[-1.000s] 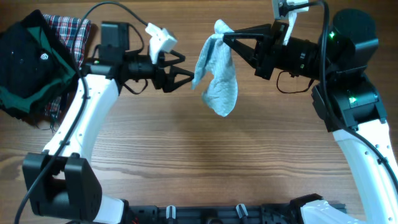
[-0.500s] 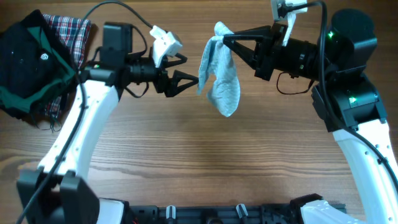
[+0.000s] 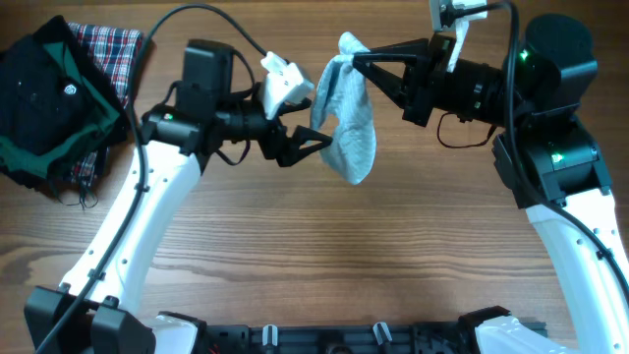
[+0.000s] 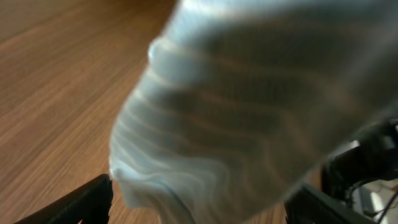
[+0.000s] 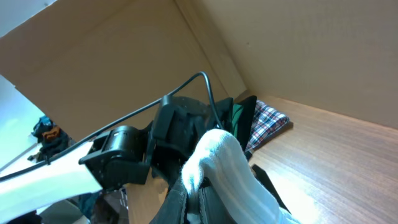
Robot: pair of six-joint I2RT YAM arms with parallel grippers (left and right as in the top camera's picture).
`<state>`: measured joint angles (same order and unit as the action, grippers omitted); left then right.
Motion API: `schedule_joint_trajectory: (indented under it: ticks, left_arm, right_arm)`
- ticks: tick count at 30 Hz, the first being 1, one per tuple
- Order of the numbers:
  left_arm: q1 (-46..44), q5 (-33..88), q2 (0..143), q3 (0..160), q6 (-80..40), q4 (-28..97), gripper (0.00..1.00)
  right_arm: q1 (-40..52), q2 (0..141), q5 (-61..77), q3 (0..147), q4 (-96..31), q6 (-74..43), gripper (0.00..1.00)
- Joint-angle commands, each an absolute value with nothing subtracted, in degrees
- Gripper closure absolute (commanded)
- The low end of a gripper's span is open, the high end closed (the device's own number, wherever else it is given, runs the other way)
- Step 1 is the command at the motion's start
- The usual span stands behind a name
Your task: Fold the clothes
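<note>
Entry: the clothes (image 3: 346,128), one small pale-blue ribbed garment, hangs in the air above the table (image 3: 295,256). The right claw (image 3: 356,61) is clenched on the garment's top corner, and the rest drapes down below it. The left claw (image 3: 316,126) sits at the garment's left edge with its jaws spread wide. In the left wrist view I see the cloth filling the gap between them, and I cannot tell if it touches. The black-and-green garment (image 3: 44,98) and the red plaid cloth (image 3: 108,49) lie far left of the garment.
</note>
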<state>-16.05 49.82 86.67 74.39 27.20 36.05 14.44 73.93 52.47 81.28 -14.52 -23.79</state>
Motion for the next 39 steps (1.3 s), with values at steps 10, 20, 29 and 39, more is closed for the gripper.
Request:
schedule_joint_trajectory:
  ticks: [10,20,29,39]
  left_arm:
    - [-18.3,40.8,87.9,74.0,28.0,33.3,0.24]
    - [-18.2,40.1,88.0,74.0,27.3,30.6,0.96]
    - [-15.3,31.8,88.0,74.0,18.5,24.6,0.96]
    - [-13.8,31.9,88.0,74.0,15.5,23.9,0.96]
  right_arm:
    - [14.2,73.7,54.8,82.5,-13.9,-24.2,0.96]
    - [14.2,73.7,55.6,82.5,-13.6,-24.1,0.96]
    - [11.4,73.7,47.2,82.5,-22.5,-16.6,0.96]
    - [10.4,73.8,12.8,82.5,-34.3,-10.6,0.96]
